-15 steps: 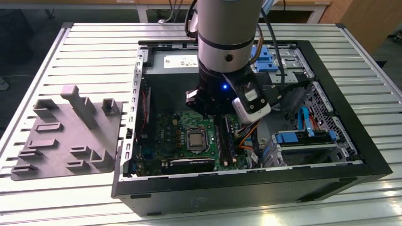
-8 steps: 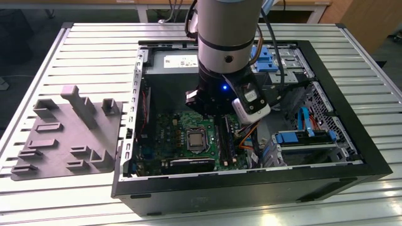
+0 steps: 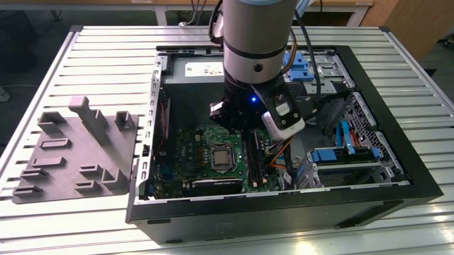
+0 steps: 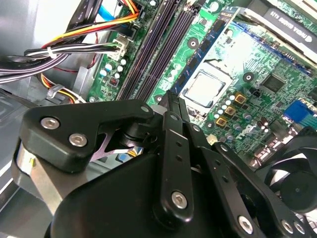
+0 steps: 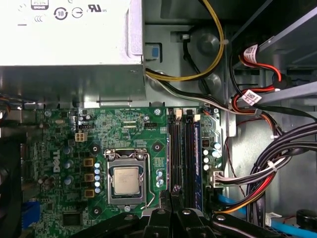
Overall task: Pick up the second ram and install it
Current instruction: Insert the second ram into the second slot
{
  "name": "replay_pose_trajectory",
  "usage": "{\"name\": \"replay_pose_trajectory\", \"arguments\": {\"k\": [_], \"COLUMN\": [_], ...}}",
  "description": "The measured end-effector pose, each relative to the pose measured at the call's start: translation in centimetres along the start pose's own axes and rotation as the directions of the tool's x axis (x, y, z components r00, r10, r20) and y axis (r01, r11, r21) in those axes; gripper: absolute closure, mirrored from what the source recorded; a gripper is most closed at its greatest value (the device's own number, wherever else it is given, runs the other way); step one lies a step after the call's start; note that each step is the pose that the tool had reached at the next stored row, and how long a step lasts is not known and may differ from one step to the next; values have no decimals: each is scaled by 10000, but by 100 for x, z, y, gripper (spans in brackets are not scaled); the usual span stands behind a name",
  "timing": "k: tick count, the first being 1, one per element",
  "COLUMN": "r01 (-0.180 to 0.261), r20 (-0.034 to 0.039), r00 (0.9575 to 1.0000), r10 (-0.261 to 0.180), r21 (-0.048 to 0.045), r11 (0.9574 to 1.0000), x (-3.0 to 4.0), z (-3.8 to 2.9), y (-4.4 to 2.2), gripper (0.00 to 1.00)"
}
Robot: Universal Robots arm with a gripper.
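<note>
Now my hand (image 5: 168, 203) hangs low inside the open computer case (image 3: 284, 215), which lies on the slatted counter (image 3: 92, 58). It is right above the long black memory slots (image 5: 181, 148) of the green motherboard (image 5: 124, 124). My fingers (image 4: 174, 144) are pressed close together. A thin dark edge (image 4: 170, 99) shows at their tips, in line with the slots. I cannot tell whether that edge is the second ram. A stick with a blue label (image 5: 196, 148) stands in the slot farthest from the processor (image 5: 126, 179). A grey moulded tray (image 3: 78, 154) sits on the counter at the exterior view's left, beside the case.
</note>
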State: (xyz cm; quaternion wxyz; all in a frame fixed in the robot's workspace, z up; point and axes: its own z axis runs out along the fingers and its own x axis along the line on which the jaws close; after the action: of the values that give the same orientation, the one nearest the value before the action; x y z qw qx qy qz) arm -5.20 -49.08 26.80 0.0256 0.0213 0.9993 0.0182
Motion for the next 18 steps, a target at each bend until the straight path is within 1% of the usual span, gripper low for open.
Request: {"name": "replay_pose_trajectory", "arguments": {"k": [7, 18], "r01": [-3, -3], "r20": [-2, -3], "r00": [10000, 10000], "r10": [3, 3], "r21": [-48, -54], "r11": [10000, 10000], "x": [1, 2], "z": [17, 46], "y": [-1, -2], "gripper": [88, 88]}}
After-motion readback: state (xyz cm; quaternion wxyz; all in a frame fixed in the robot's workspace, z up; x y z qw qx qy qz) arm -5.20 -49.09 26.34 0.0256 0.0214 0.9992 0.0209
